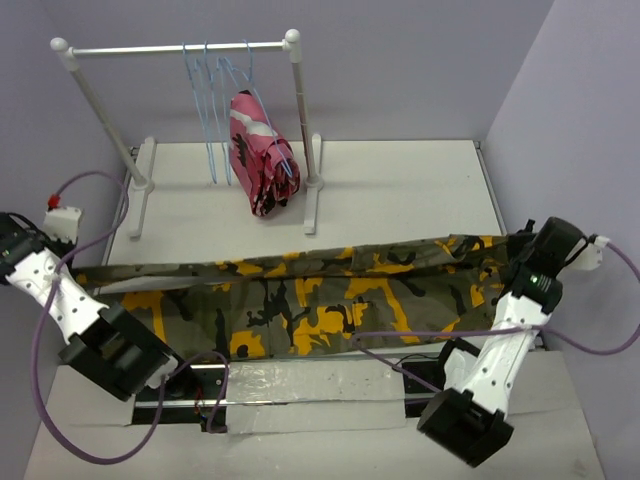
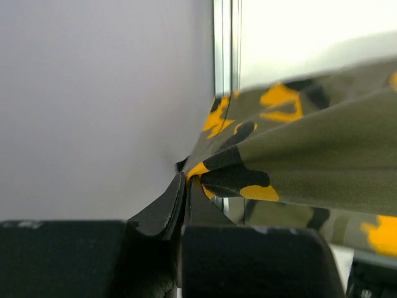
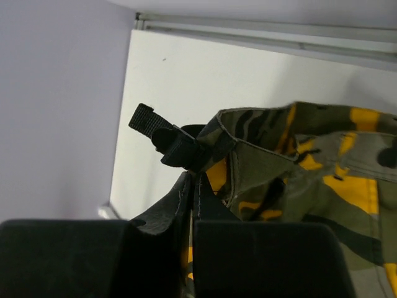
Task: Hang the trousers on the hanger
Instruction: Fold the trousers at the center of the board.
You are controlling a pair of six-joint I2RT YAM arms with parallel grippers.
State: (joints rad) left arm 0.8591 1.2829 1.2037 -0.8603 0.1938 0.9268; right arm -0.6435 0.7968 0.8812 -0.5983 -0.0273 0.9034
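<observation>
R gripper [image 3: 192,178] nips trousers [image 3: 298,164]; wrist cam only.

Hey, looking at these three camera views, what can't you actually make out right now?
- Top view: the number of hangers on the rail; the thin wires overlap, partly behind the pink garment.
- Top view: where the left gripper and right gripper pinch the trousers; their own wrists hide it.
- Left wrist: the trousers beyond the pinch, blurred and cut off by the right edge.
</observation>
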